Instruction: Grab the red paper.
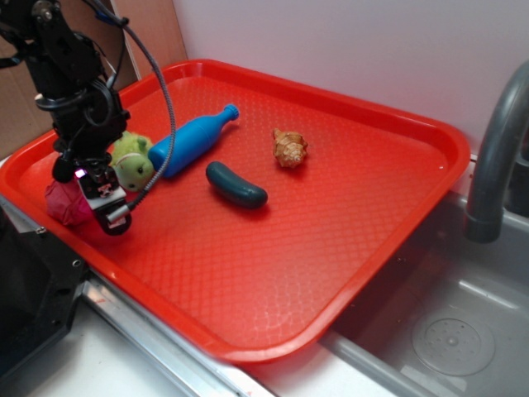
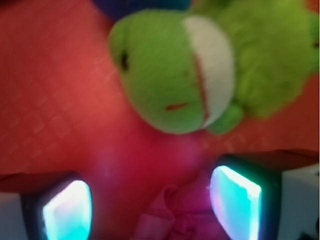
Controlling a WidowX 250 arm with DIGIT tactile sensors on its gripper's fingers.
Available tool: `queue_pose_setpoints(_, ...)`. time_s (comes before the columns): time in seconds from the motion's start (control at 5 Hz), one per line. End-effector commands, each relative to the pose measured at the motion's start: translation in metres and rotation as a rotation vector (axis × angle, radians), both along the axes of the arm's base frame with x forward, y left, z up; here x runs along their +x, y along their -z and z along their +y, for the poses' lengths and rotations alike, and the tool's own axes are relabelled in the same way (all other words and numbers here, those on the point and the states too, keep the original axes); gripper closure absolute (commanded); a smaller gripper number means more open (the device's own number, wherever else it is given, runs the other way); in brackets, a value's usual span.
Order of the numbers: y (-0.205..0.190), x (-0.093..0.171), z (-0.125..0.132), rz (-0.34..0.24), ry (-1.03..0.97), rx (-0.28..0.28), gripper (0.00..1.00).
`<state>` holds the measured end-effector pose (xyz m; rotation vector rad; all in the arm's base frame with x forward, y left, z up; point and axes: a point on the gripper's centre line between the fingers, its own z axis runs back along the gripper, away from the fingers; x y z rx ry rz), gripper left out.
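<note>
The red paper point(image 1: 64, 205) is a small crumpled crimson ball near the left edge of the red tray point(image 1: 331, 215). My gripper point(image 1: 88, 195) hangs right over it and is open. In the wrist view the red paper point(image 2: 184, 218) lies low between the two glowing fingers, close to the right pad point(image 2: 235, 206), with a gap to the left pad point(image 2: 67, 212). My gripper point(image 2: 150, 209) does not press on it. Only the paper's upper part shows at the bottom edge of that view.
A fuzzy green plush toy point(image 1: 134, 161) point(image 2: 190, 65) sits just beyond the paper. Behind it lies a blue bottle point(image 1: 194, 139). A dark green cucumber point(image 1: 236, 184) and a tan shell point(image 1: 289, 147) lie mid-tray. A sink with a grey faucet point(image 1: 496, 149) is at the right.
</note>
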<state>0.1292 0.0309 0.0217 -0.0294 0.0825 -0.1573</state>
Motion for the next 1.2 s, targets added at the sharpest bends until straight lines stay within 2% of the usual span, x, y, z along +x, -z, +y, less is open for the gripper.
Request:
queue_pose_setpoints(0.0,-0.030,-0.001,0.004,-0.021,0.018,0.061,0.00)
queue_pose_setpoints(0.2,-0.067,0.010,0.007,-0.038,-0.002,0.081,0.00)
queue_pose_setpoints(0.4,-0.095,0.000,0.007,-0.009,-0.029,0.124,0.00)
queue_pose_setpoints(0.8,-0.045,-0.035,0.018,0.154,-0.036,0.117,0.00)
queue_pose_setpoints(1.0,-0.029,-0.035,0.025,0.132,-0.039,0.095,0.00)
